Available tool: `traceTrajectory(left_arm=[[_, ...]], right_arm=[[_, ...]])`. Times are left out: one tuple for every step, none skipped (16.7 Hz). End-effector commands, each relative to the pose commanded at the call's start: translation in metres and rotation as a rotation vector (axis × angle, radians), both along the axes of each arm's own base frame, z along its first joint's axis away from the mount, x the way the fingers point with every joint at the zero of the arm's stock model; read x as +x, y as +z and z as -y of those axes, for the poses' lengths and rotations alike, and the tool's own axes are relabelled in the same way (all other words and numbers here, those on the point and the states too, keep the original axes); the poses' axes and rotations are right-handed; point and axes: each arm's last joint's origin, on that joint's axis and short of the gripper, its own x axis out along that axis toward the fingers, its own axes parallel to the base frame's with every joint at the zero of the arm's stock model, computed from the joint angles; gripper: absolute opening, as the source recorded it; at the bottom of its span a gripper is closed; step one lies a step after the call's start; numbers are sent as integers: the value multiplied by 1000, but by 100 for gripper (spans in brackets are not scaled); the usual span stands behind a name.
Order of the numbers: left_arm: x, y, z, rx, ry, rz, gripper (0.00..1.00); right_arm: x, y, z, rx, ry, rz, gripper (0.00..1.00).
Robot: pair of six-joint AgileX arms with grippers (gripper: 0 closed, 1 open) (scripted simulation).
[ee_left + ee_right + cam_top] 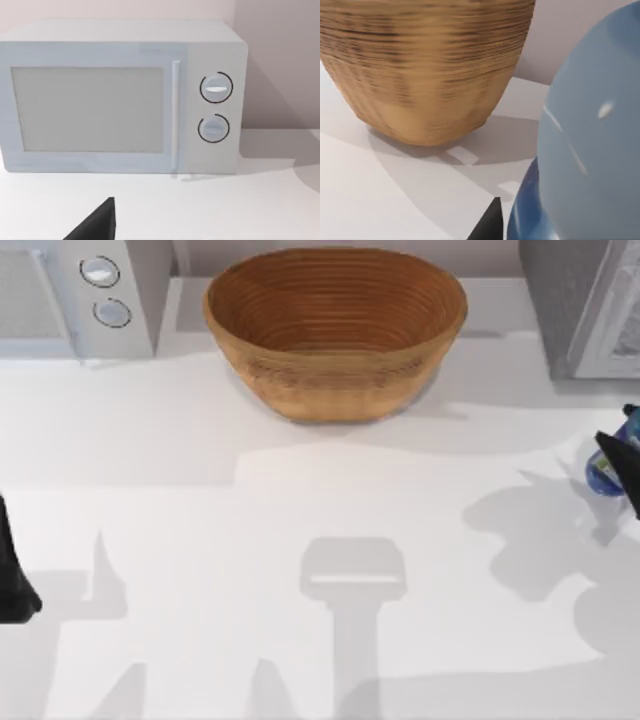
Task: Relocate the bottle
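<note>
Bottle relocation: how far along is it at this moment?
Early. The right pincer is at the bottle by the table's right edge; grip unclear. The basket holds nothing, so the carry remains. The left pincer sits parked at the left edge.

Right gripper (pixel 622 462) at the table's (pixel 200 540) right edge. Left gripper (pixel 12 570) parked at its left edge.

Little of the AgileX arms is seen. The left gripper (pixel 14 575) appears as a matte black, angular mass at nine o'clock of the top view, narrowing upward. The right gripper (pixel 622 462) is shown at three o'clock as a black, pointed wedge. In each wrist view, a single black triangular fingertip (pixel 97 225) is seen.
</note>
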Motion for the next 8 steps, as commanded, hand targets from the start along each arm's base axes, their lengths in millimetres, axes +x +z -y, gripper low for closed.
traceTrajectory(left_arm=[[0,0,0,0,0,0,100],[0,0,0,0,0,0,100],[0,0,0,0,0,0,100],[0,0,0,0,0,0,100],[0,0,0,0,0,0,100],[0,0,0,0,0,0,100],[0,0,0,0,0,0,100],[0,0,0,0,0,0,100]], right_arm=[[-8,3,10,-1,0,3,0],[-15,5,16,-2,-1,5,0],[-19,7,20,-2,-1,6,0],[-20,7,21,-3,-1,7,0],[-20,7,21,-3,-1,7,0],[-20,7,21,-3,-1,7,0],[-20,7,21,-3,-1,7,0],[-19,6,20,1,2,1,0]])
